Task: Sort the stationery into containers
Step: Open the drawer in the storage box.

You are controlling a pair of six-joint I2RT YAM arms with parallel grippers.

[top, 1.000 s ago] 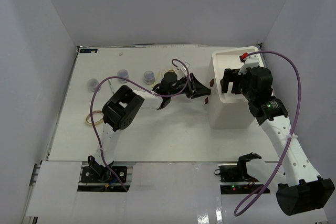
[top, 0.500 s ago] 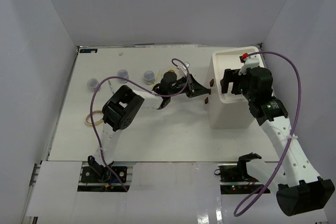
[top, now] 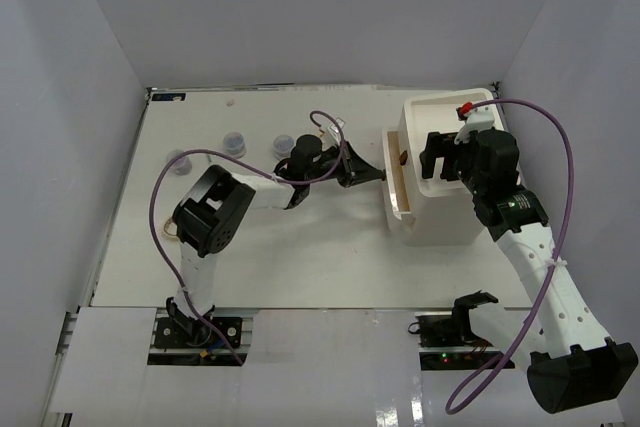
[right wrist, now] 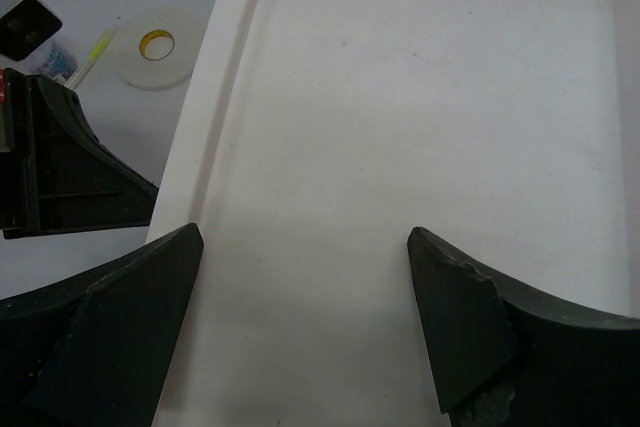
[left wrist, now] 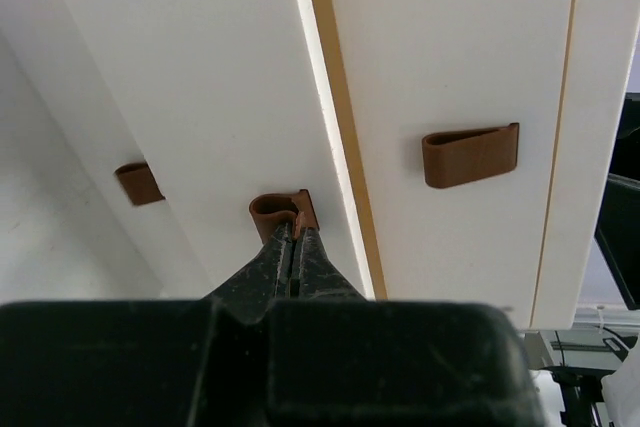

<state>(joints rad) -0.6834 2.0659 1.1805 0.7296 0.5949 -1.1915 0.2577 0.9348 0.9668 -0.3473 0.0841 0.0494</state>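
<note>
The white organiser (top: 440, 209) stands at the right of the table, with one drawer (top: 392, 185) slid out to the left. My left gripper (top: 376, 175) is shut on that drawer's small brown handle (left wrist: 281, 211); in the left wrist view the left gripper (left wrist: 293, 234) pinches the handle's edge. My right gripper (right wrist: 305, 247) hangs open over the organiser's shallow top tray (right wrist: 420, 97), holding nothing. Three small jars (top: 235, 141) stand at the back left. A cream tape ring (right wrist: 155, 45) and a pale yellow pen (right wrist: 96, 51) lie left of the organiser. The loop band (top: 168, 231) lies at the far left.
Two more brown handles (left wrist: 470, 155) show on the neighbouring drawer fronts. Purple cables loop over both arms. White walls close in the table on three sides. A small red piece (top: 464, 109) sits on the right arm's wrist, at the cable's end.
My left gripper closed on the drawer handle and moved left, drawing the drawer out of the organiser. The right arm stayed still.
</note>
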